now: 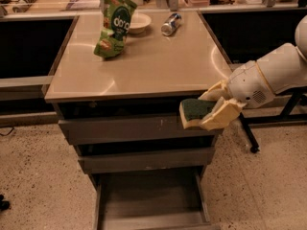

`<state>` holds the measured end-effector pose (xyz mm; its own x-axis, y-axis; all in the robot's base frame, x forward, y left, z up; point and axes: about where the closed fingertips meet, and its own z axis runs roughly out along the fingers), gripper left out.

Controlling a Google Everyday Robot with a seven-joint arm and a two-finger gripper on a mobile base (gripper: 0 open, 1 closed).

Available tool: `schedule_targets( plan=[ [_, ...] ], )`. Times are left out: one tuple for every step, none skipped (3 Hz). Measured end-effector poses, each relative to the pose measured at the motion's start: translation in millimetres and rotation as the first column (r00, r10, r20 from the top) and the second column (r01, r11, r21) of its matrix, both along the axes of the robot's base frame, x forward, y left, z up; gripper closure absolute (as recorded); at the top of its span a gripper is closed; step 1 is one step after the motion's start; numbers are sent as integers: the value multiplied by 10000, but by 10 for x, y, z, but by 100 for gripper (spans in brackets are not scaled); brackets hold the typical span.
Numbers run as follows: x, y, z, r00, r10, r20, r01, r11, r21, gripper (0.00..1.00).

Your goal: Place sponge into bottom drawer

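The sponge (195, 112), dark green on top with pale yellow foam below, is held in my gripper (211, 110), which is shut on it. The gripper reaches in from the right on a white arm (273, 75). It holds the sponge in the air, seen in front of the cabinet's upper drawer front, just off the tabletop's front right corner. The bottom drawer (151, 200) is pulled open at the bottom of the view, a shallow grey tray with a bare floor. It lies below and to the left of the sponge.
On the tan tabletop (144, 66) stand a green snack bag (114, 25), a white bowl (138, 22) and a lying can (171, 24). The middle drawer (146, 159) sticks out slightly above the bottom one. A dark stand leg (247, 135) is at the right on the speckled floor.
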<state>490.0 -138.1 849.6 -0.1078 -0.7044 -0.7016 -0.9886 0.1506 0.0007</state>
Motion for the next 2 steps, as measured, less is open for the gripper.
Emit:
schedule_targets(
  plan=[
    [0, 0, 0, 10000, 0, 0, 0, 10000, 0, 100],
    [-134, 11, -302, 9998, -62, -210, 63, 10000, 51, 100]
  ],
)
